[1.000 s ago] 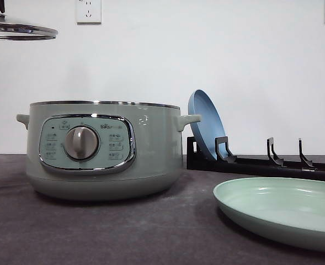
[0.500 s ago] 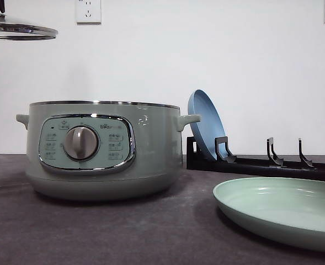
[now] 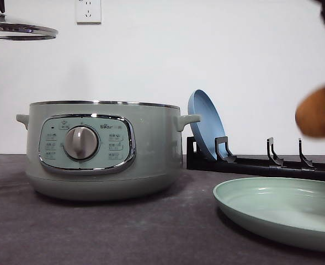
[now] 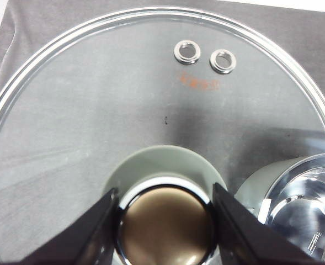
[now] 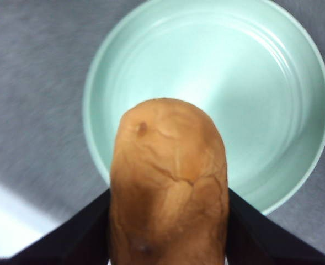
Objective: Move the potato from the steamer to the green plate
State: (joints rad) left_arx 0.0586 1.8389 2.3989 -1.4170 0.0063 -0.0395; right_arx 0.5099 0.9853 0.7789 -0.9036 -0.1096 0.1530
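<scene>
**A:** Where's the potato (image 5: 168,182)?

**B:** Out of the steamer (image 3: 104,149) and in the air. The right gripper (image 5: 168,243) pinches it between its two dark fingers (image 5: 76,232), one on each side. In the right wrist view it hangs above the green plate (image 5: 294,66), whose bare floor shows beyond it. In the front view it is a blurred orange shape above the plate's far rim, near the table's right edge.

**A:** Why so high?

**B:** I'd judge it is being carried over the rim before being lowered. The plate holds nothing yet, so the set-down is not yet done.

**A:** And the left arm?

**B:** The left gripper (image 4: 165,221) is clamped on the knob (image 4: 166,226) of the glass lid (image 4: 96,110), holding it level and raised over the table's left edge, well clear of the pot's open mouth. That likely keeps the opening free.

**A:** Anything close by?

**B:** A blue plate (image 3: 206,124) leans in a black rack (image 3: 261,163) behind the green one.
</scene>
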